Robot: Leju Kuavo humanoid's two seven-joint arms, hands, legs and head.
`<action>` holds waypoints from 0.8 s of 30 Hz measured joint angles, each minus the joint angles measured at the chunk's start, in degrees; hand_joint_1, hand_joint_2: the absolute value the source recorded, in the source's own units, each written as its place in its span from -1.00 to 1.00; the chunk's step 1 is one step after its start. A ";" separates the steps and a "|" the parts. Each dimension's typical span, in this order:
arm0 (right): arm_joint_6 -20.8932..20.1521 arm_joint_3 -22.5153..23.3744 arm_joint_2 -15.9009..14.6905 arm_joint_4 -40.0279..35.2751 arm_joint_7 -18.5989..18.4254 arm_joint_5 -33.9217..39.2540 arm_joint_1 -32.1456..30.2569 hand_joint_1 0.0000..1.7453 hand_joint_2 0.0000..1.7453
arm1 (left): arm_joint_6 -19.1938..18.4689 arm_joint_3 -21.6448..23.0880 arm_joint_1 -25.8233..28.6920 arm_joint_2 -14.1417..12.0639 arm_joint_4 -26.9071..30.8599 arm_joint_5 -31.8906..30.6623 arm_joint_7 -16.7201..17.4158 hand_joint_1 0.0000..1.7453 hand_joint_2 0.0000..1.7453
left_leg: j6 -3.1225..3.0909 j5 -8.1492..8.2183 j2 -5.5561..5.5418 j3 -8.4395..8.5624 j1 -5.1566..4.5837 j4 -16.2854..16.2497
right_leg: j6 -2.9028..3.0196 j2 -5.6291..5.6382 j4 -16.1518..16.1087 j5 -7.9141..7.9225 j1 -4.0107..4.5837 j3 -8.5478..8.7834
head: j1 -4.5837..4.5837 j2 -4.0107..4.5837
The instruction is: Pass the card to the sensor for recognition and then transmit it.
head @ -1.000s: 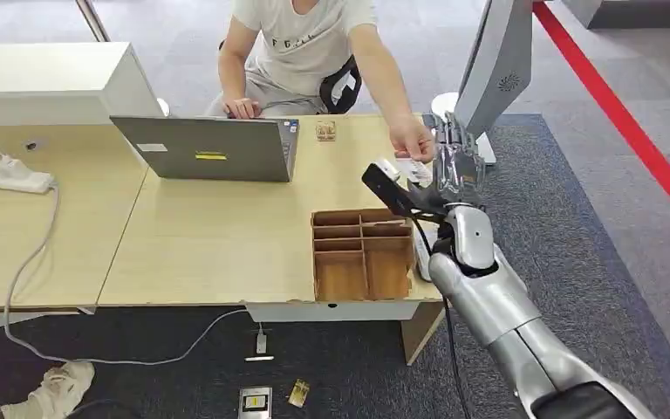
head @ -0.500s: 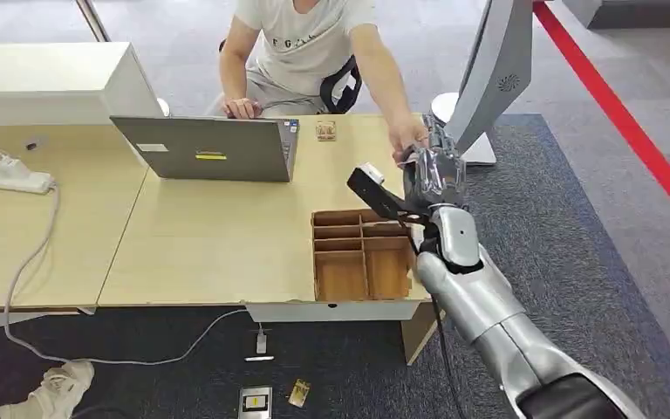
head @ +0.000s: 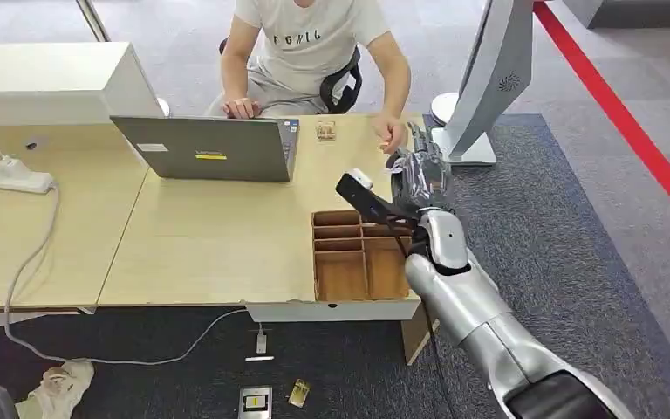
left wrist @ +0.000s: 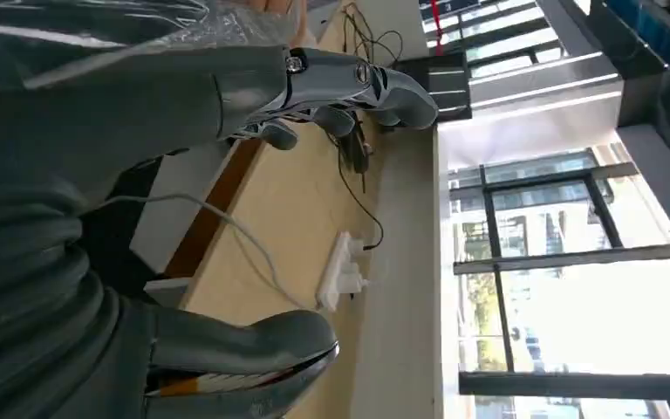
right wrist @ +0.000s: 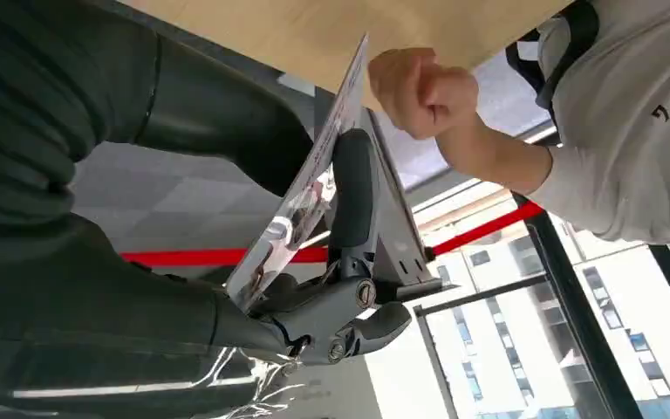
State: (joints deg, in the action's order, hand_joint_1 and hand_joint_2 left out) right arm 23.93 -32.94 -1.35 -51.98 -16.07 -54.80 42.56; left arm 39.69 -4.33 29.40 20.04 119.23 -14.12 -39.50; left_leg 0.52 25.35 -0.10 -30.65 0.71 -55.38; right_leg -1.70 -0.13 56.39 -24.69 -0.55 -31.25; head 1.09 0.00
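Note:
My right hand (head: 419, 177) hovers over the table's far right part, just beyond the wooden divider box (head: 362, 255). In the right wrist view this hand (right wrist: 227, 288) pinches a thin glossy card (right wrist: 307, 194) between thumb and fingers, the card standing edge-on. The tall grey sensor stand (head: 491, 65) rises to the hand's right, a short gap away. A person's closed hand (head: 390, 134) is raised above the table just beyond the card. My left hand (left wrist: 227, 96) hangs beside the desk, fingers apart, holding nothing.
A seated person (head: 305, 44) faces me behind an open laptop (head: 214, 148). A small wooden item (head: 325, 131) lies beside the laptop. A power strip (head: 9, 175) and cable lie at the table's left. Small items (head: 256, 401) lie on the carpet under the table edge.
My right hand has moved left with the card, away from the sensor stand. The person's hand has let go near my fingers and drawn back above the table.

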 joint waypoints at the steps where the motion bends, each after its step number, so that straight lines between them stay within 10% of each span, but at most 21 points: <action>1: 0.17 0.00 0.02 0.20 0.28 0.13 0.03 1.00 1.00 | 0.00 0.02 0.02 0.00 -0.20 -0.29 0.15 -1.00 1.00 | 0.00 0.00 0.00 0.00 0.00 0.00 | 0.00 0.00 0.00 0.00 0.00 0.00 | 0.00 0.00; 14: 1.73 0.87 -3.01 0.05 -0.87 2.73 0.20 1.00 1.00 | 0.00 0.81 0.63 0.02 -1.84 -4.86 1.82 -1.00 1.00 | 0.00 0.00 0.07 0.04 -0.02 -0.03 | 0.00 0.02 -0.03 0.01 -0.01 -0.05 | -0.02 0.00; 24: 2.08 8.18 -13.66 -9.58 -6.16 6.54 -8.68 1.00 1.00 | 0.00 -0.22 -0.39 0.02 -0.96 1.44 -0.50 -1.00 1.00 | -0.06 0.05 -0.03 0.03 -0.04 -0.04 | -0.04 -0.10 -0.10 -0.02 -0.05 0.04 | 0.02 0.00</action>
State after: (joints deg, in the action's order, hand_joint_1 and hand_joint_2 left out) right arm 26.01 -24.76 -15.02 -61.55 -22.23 -48.26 33.88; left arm 39.69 -4.55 29.01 20.06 118.27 -12.68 -40.00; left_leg 0.46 25.41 -0.14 -30.62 0.67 -55.43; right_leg -1.74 -0.23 56.28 -24.71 -0.60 -31.21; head 1.11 0.00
